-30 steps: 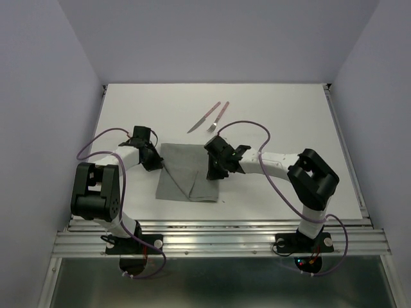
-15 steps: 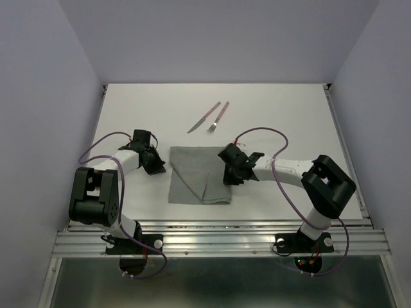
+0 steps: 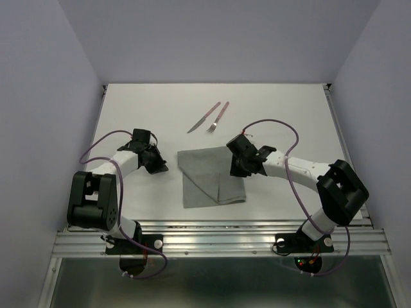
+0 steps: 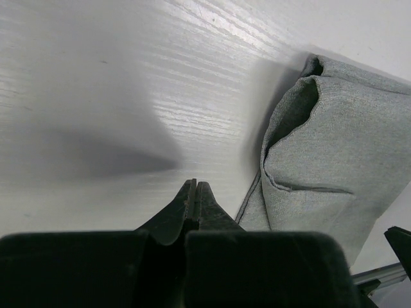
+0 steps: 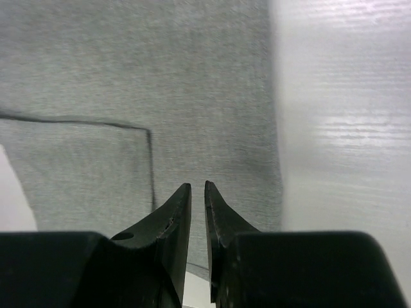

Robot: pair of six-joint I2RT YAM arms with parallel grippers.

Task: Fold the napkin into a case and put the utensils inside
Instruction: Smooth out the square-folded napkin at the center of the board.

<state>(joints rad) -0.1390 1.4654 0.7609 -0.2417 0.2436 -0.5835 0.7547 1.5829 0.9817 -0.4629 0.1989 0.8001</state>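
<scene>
Plain matte grey cloth napkin [image 3: 210, 178]; pinkish-red-handled silver metal utensils [image 3: 212, 117]; white wood-grain counter [image 3: 128, 109]; black grippers

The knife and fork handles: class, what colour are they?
Pinkish-red on both the knife and the fork, seen best in the top external view.

- Napkin [image 3: 210, 179]: grey woven cloth, matt, fine-grained.
- Table [image 3: 128, 109]: white, faintly wood-grained, slight sheen.
- Utensils [image 3: 210, 117]: silver metal ends, pinkish-red handles.
- Gripper fingers [image 5: 168, 221]: black, smooth plastic.
</scene>
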